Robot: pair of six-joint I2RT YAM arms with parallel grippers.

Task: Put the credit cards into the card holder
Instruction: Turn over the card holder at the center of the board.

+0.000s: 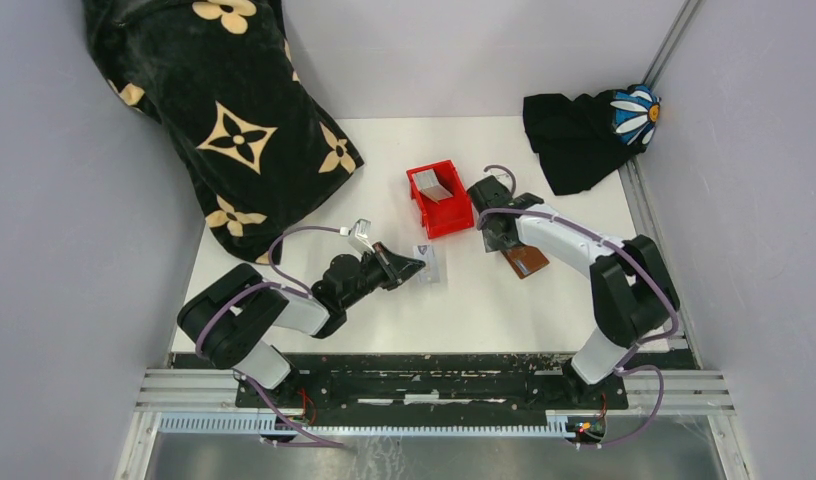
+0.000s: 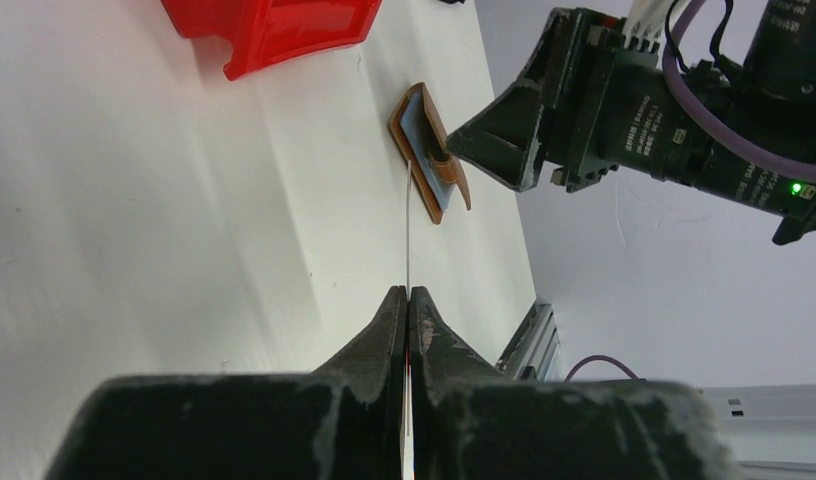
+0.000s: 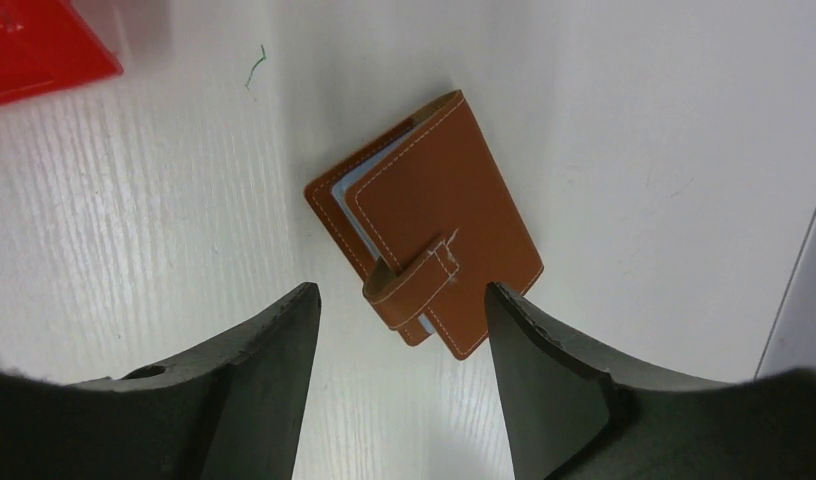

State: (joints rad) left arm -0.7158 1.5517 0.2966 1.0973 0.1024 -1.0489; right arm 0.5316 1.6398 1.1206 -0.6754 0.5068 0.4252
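The left tool (image 2: 408, 295) is pinching a credit card (image 2: 408, 235) by its near edge, with the pads pressed together on it. Seen edge-on, the card is looking thin, light, stiff and probably slippery. The right tool (image 3: 399, 325) is hanging spread over the card holder (image 3: 434, 215), which is lying folded on the table (image 3: 634, 150). Its soft leather cover is likely needing a grip at the free edge, beside the tab.

We see L gripper (image 1: 412, 268) pinching a grey card (image 1: 427, 264) over white table (image 1: 464, 310), red bin (image 1: 446, 224) w/ stack of cards inside, R gripper (image 1: 504, 238) just by brown wallet (image 1: 525, 263), black floral cloth (image 1: 224, 120) top-left.
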